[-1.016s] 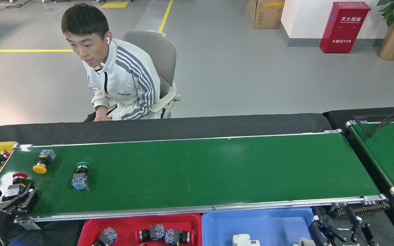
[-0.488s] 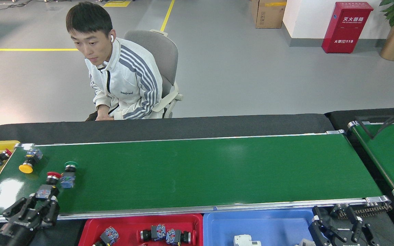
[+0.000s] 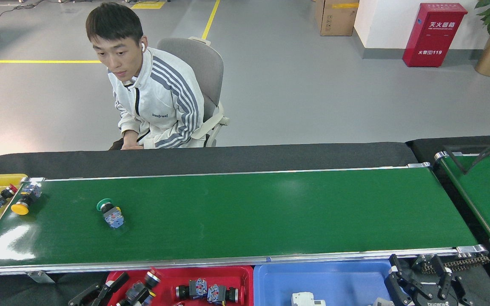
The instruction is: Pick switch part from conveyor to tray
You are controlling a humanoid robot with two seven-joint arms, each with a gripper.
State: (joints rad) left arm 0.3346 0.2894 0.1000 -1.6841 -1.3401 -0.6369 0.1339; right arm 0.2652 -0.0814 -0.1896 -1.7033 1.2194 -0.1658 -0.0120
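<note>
A switch part [image 3: 139, 290] with a red cap has just been let go by the left gripper [image 3: 132, 293], low over the red tray [image 3: 245, 276], likely so it comes to rest beside the parts already lying there. The right gripper [image 3: 419, 285] waits off the belt's near right end, fingers spread and empty. On the conveyor [image 3: 270, 212] a green-capped part [image 3: 110, 212] and a yellow-capped one [image 3: 24, 201] remain.

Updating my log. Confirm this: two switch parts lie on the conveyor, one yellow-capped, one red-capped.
Wrong on one colour. The head view shows the conveyor carrying a yellow-capped switch part and a green-capped switch part, not a red-capped one.
</note>
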